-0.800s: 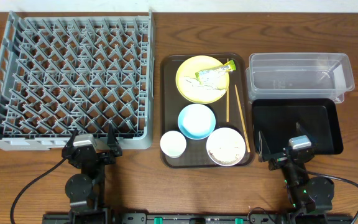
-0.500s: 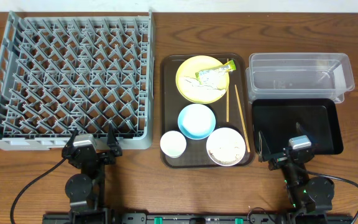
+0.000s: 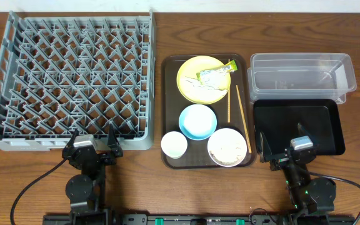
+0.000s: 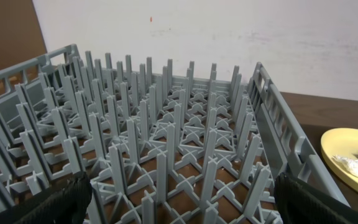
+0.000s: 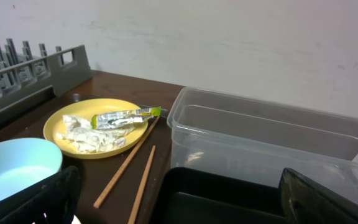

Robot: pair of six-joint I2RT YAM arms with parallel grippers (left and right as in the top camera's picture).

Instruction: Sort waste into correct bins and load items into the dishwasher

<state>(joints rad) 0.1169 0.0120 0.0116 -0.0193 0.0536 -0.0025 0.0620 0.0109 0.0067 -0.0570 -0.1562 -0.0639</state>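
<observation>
The grey dish rack [image 3: 74, 75] fills the left; it also shows in the left wrist view [image 4: 166, 143]. On the brown tray [image 3: 167, 112] sit a yellow plate [image 3: 204, 79] with white tissue [image 3: 205, 90] and a green-and-yellow wrapper [image 3: 217, 70], a light blue bowl [image 3: 197, 121], a small white cup [image 3: 174, 144], a white bowl [image 3: 226, 147] with rice scraps, and two chopsticks [image 3: 239, 115]. The clear container [image 3: 300, 75] and black tray [image 3: 299, 125] are on the right. My left gripper [image 3: 92, 147] is open at the rack's near edge. My right gripper [image 3: 286, 152] is open at the black tray's near edge.
The right wrist view shows the plate [image 5: 95, 127], wrapper [image 5: 126, 116], chopsticks [image 5: 129, 165], blue bowl [image 5: 14, 171], clear container [image 5: 272, 134] and black tray [image 5: 229, 199]. Bare wooden table [image 3: 355, 169] lies along the front and right. A white wall stands behind.
</observation>
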